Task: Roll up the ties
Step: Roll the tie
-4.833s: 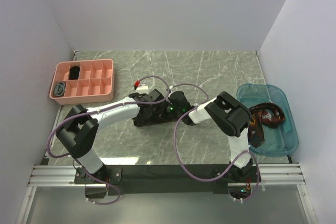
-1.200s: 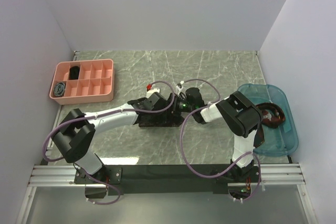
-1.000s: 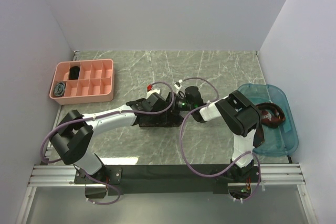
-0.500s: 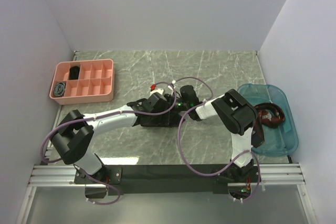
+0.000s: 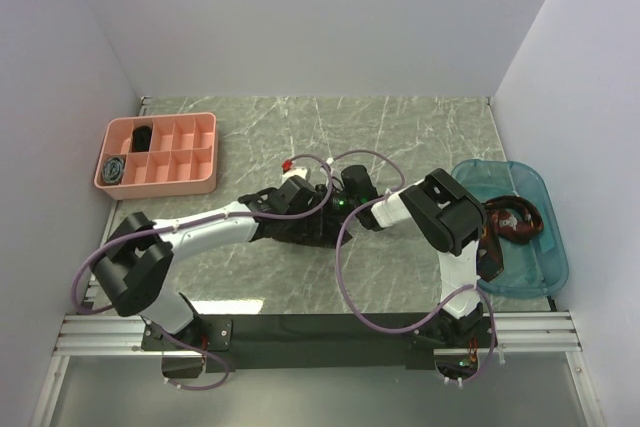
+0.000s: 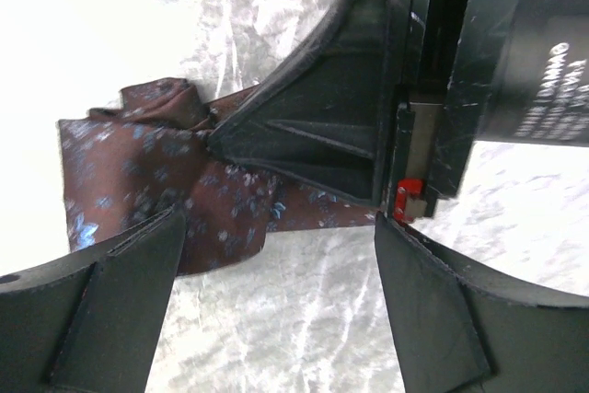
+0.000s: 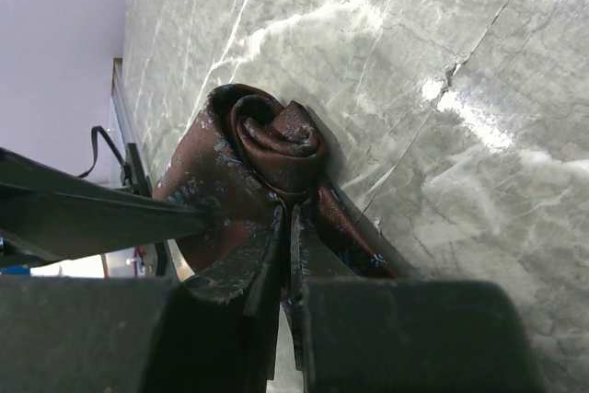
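Observation:
A dark maroon tie (image 7: 276,140) with small blue flowers lies mid-table, its end wound into a small coil. My right gripper (image 7: 287,220) is shut on the fabric just below that coil, the jaws nearly touching. In the left wrist view the same tie (image 6: 156,177) lies flat and bunched. My left gripper (image 6: 276,260) hovers open over its edge, right against the right gripper's black body (image 6: 368,117). From the top both grippers, left (image 5: 300,205) and right (image 5: 332,211), meet over the tie (image 5: 285,232).
A pink divided tray (image 5: 160,119) at the back left holds a black coil (image 5: 143,135) and a grey-blue coil (image 5: 116,168). A blue bin (image 5: 545,197) at the right holds another maroon tie (image 5: 515,222). Purple cables loop over both arms.
My right gripper has shifted slightly left and closed from nearly shut onto the tie beside the coil. The left gripper opened wide and edged closer to it.

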Controlling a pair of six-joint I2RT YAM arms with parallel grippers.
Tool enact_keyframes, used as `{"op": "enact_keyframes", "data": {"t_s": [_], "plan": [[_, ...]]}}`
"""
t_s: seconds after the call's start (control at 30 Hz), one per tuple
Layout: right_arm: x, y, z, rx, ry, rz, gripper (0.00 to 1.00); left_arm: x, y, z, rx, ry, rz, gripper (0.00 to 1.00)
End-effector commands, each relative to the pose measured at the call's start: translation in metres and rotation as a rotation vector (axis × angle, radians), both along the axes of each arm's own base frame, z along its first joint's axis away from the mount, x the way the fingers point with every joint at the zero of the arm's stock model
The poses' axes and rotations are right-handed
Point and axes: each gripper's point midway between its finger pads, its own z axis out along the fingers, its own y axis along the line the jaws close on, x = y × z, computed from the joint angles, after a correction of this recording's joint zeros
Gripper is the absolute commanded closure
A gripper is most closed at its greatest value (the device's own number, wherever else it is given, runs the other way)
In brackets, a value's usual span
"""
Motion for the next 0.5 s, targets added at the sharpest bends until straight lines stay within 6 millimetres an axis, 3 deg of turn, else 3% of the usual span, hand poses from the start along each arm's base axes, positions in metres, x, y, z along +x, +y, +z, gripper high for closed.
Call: {"op": "enact_keyframes", "data": {"t_s": [0.0,0.1,0.13,0.2,0.23,0.47], "plan": [[-0.014,-0.006,-0.029,-0.082,0.019,0.028,0.91,0.028,0.0,0.048,-0.153,-0.125,0.148,0.11],[-0.015,-0.009,-0.031,-0.087,0.009,0.022,0.9,0.031,0.022,0.069,-0.232,-0.155,0.264,0.11],[-0.016,-0.009,-0.032,-0.091,0.007,0.023,0.9,0.031,0.035,0.063,-0.242,-0.139,0.319,0.11],[-0.015,-0.01,-0.033,-0.094,-0.001,0.019,0.9,0.03,0.045,0.07,-0.291,-0.15,0.344,0.11],[-0.016,-0.01,-0.033,-0.095,0.001,0.018,0.9,0.027,0.054,0.059,-0.277,-0.135,0.353,0.11],[-0.015,-0.01,-0.033,-0.091,-0.005,0.017,0.9,0.019,0.058,0.025,-0.278,-0.039,0.296,0.14]]}}
